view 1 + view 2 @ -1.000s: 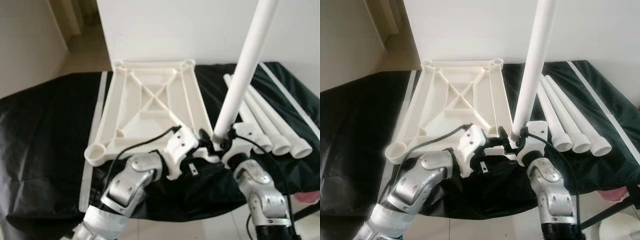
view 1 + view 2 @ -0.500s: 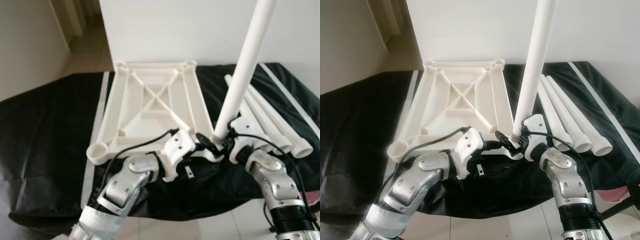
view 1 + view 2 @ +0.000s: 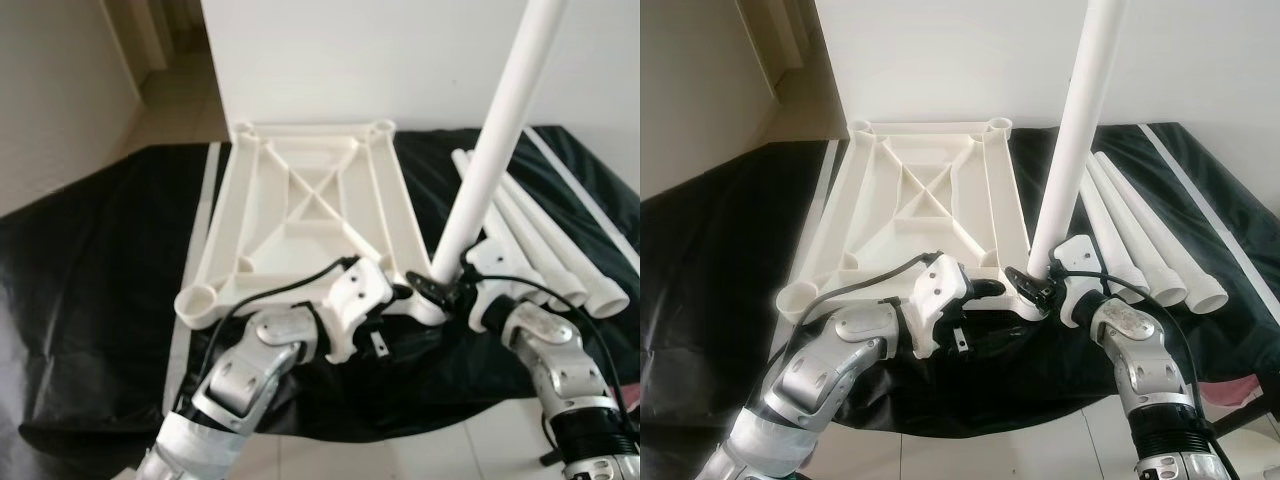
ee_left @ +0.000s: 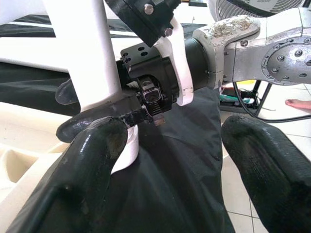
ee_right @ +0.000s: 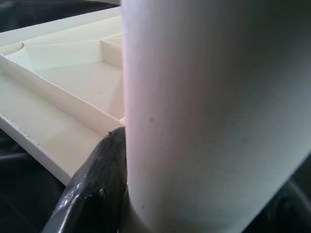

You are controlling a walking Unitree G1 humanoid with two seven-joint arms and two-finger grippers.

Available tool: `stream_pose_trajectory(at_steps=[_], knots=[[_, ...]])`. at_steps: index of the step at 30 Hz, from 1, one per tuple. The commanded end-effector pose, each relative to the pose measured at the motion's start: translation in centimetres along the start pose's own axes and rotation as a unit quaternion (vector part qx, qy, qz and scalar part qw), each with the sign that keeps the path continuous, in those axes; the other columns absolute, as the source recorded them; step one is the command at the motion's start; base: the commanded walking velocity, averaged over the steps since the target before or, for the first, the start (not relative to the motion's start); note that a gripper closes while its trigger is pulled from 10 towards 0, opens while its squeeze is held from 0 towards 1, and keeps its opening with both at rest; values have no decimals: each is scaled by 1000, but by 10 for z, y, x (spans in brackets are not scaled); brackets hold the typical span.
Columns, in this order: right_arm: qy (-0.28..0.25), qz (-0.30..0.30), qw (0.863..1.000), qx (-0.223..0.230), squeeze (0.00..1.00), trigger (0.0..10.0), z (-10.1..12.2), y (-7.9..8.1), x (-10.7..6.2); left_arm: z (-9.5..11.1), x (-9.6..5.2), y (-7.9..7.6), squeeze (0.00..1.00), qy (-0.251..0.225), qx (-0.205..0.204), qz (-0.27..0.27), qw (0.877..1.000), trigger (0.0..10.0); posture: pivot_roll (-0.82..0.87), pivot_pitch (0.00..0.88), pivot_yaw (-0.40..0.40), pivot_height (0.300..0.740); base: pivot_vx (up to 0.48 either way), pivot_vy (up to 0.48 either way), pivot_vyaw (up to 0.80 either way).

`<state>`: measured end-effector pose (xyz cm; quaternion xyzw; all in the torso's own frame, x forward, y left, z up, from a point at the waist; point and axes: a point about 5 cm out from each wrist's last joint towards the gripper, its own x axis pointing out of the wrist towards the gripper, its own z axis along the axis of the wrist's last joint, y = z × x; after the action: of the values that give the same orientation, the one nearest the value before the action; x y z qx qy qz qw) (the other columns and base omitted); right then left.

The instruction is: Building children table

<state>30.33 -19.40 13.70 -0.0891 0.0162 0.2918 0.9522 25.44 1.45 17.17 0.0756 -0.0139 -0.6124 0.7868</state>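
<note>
Cover: a black sheet [image 3: 90, 300], wrinkled and glossy, spread over the work surface and hanging over its near edge.
Stripes: 2 pale bands run along the sheet from front to back.
Wall: white [image 3: 970, 60], directly behind the work surface.
Floor: light tiles [image 3: 970, 450] below the near edge.
Passage: an opening with beige floor [image 3: 175, 100] at far left.
Pink item: [image 3: 1230, 390] at the right edge, kind unclear.

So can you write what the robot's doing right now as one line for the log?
right gripper: shut on table leg, upright at near-right socket | left gripper: open beside it | tabletop: upside down | spare legs: three
</note>
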Motion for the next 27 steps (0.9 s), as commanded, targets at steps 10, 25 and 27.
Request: stream_pose_trajectory(at_steps=[10,25,27], knots=[[18,-37,998,57,0,10000,-13,13,3,-2,1,-3,0,3,-3,-14,1000,10000,-103,39,22,740,0,0,0],[-19,-235,963,134,0,10000,-2,33,15,-3,1,-1,0,5,-1,-6,1000,10000,-105,41,26,740,0,0,0],[-20,-254,958,132,0,10000,-2,33,14,-4,0,0,0,8,1,-4,1000,10000,-104,41,26,740,0,0,0]])
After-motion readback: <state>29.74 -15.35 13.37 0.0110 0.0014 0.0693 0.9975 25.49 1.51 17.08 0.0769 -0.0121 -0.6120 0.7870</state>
